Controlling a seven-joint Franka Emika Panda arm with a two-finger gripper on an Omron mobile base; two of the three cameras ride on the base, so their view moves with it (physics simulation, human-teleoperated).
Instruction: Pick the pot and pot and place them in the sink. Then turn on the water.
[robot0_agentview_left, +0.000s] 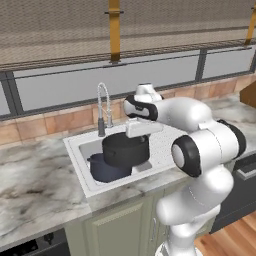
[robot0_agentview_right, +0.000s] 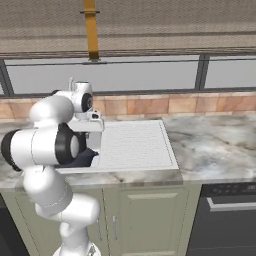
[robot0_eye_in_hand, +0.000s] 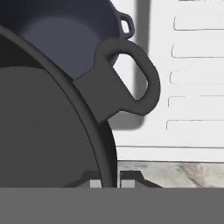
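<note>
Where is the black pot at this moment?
In the left base view, the black pot hangs over the sink, gripped at its rim by the gripper, above the navy pot.

The arm (robot0_agentview_left: 200, 150) is glossy white, built of rounded, bulbous segments joined by dark black rings at each joint. Its hand (robot0_agentview_left: 142, 127) is a flat white block, with two small dark finger tips (robot0_eye_in_hand: 127, 178) at 6 o'clock in the hand view.

The arm reaches forward, its tool (robot0_eye_in_hand: 110, 181) clamped tight, pointing down.
</note>
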